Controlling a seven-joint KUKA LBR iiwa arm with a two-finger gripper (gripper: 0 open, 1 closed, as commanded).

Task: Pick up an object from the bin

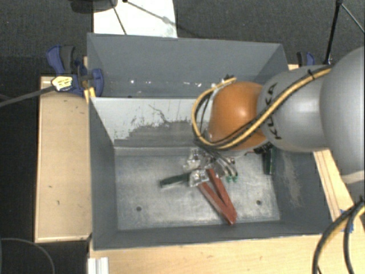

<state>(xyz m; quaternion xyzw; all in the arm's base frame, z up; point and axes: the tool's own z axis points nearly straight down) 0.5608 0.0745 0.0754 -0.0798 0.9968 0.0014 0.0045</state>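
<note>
The gripper (201, 170) hides from us the top of the red-handled tool (222, 201) and one end of the dark stick (173, 181), and the arm (296, 119) half covers a small dark piece (268, 161).

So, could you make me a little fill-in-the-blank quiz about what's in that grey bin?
1. The long narrow tool on the grey metal bin's floor is ___ in colour.
2. The silver robot arm reaches in from the view's ___ side.
3. The thin dark stick lies on the ___ side of the gripper in this view.
Missing words: red-brown; right; left.
</note>
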